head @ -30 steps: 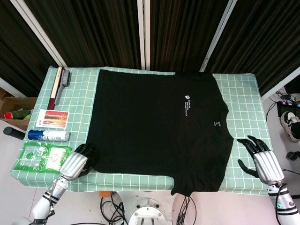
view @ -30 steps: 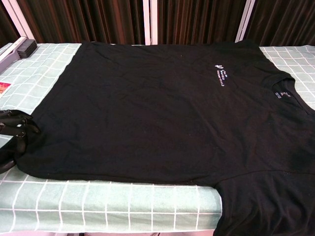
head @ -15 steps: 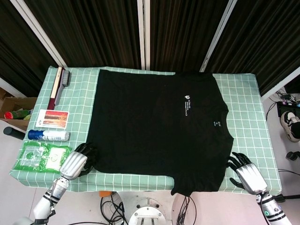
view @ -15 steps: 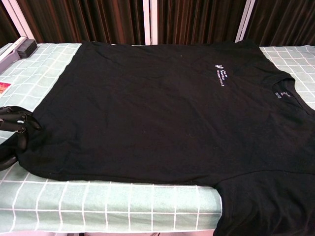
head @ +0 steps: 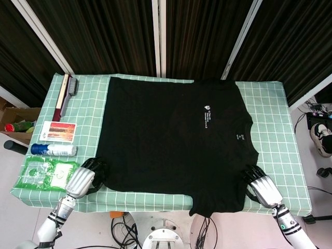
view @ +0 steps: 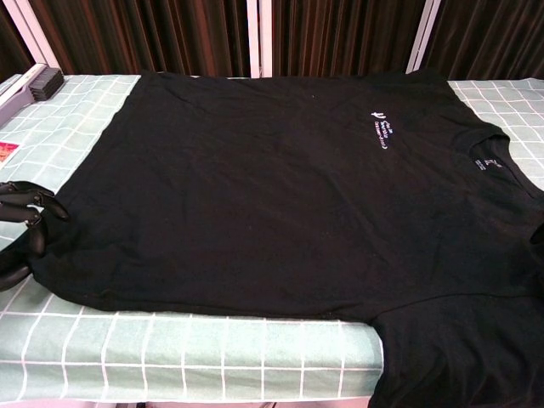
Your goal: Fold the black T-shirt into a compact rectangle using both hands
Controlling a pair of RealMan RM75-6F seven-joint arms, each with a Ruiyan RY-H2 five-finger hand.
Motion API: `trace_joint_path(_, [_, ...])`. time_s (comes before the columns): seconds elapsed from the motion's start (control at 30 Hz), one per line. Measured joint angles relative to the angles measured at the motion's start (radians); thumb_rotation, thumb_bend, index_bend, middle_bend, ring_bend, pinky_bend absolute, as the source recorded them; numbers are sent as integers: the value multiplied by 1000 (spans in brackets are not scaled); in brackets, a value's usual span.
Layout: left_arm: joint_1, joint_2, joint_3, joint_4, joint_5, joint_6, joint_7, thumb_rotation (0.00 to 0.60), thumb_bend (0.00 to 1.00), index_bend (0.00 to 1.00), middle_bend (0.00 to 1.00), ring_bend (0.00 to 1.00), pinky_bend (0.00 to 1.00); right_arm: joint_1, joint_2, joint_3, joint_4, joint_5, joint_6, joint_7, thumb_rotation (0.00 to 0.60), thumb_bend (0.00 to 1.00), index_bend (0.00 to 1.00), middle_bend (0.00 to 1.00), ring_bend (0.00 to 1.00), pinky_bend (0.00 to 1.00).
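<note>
The black T-shirt (head: 176, 140) lies flat on the green checked table (head: 275, 119), collar to the right and hem to the left. One sleeve hangs over the front edge. My left hand (head: 83, 179) sits at the shirt's near hem corner; in the chest view its curled fingers (view: 24, 223) touch the hem edge, with no cloth lifted. My right hand (head: 262, 188) is at the near sleeve seam by the front edge, its dark fingertips lying on the fabric. The shirt there stays flat. The chest view shows the T-shirt (view: 289, 187) and, at its right edge, a bit of the right hand's fingers.
Left of the shirt lie a brush (head: 66, 93), a printed card (head: 57, 130), a blue and white bottle (head: 53, 150) and a green packet (head: 46, 174). A cardboard box (head: 18, 124) stands off the table's left end. Dark curtains hang behind.
My right hand has moved left and toward the front edge, from the bare table onto the shirt's sleeve area. The left hand has hardly moved at the hem corner.
</note>
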Motion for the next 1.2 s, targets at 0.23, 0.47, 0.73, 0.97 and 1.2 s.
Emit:
trace_joint_path(0.23, [20,10,10,0,-4,30,-63,600,481,613,271,139,178,0,2,-4,-9,-8,60,39,600,596,804,405,182,223])
trace_joint_path(0.47, [84,97,56,-106,17,127,-95,600,488,613,270,139,179,-49,127,-24,-158,-24,172,3,600,598,795,401,182,226])
trace_joint_path(0.73, [166,229,145,-258,105,243,-63,600,489,613,270,138,185,-166,270,-87,-343,-82,333,-107,600,616,792,401,202,259])
trace_joint_path(0.97, [208,324,224,-355,182,280,-56,600,495,613,271,138,187,-256,323,-126,-414,-148,442,-179,600,626,792,413,232,293])
trace_joint_path(1.2, [217,352,207,-361,218,299,-48,600,495,612,271,139,187,-263,321,-100,-438,-150,441,-161,600,627,791,402,232,293])
